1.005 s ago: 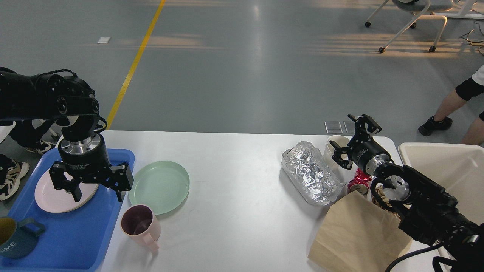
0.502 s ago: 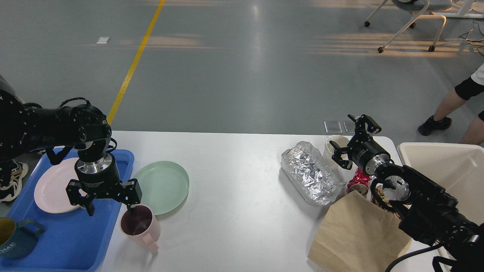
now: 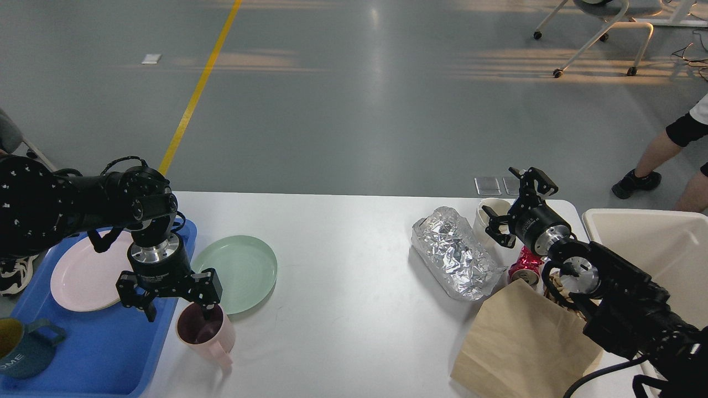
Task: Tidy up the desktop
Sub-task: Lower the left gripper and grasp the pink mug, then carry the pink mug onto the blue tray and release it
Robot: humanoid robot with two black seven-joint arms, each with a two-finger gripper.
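**Head view: left claw straddles the mug rim as desk tidy goes on**

Head view, from my remote seat: my left claw (image 3: 178, 309) hangs wide over the pink mug (image 3: 203, 330), one finger dipped inside the mouth, the other outside the rim on the tray side. Nothing is gripped yet. The mug stands upright on the white desk (image 3: 343, 276), just beside the blue tray (image 3: 110, 354) and touching or nearly touching the green plate (image 3: 238, 272).

On the tray lie a pink plate (image 3: 83, 279) and a dark blue mug (image 3: 22, 348). My right claw (image 3: 511, 207) sits spread and empty at the far right of the desk, beside a white cup (image 3: 489, 213), with foil (image 3: 456, 254), a red can (image 3: 524, 268) and a brown bag (image 3: 522, 342) close by. A beige bin (image 3: 664, 243) waits at the desk's right end.

I judge the step in hand to be the pick of the pink mug for the tray. The next move calls for pinching the wall squarely, then lifting straight up, clear of the green plate, before swinging left to a free patch of tray. A skewed pinch could tip the mug.
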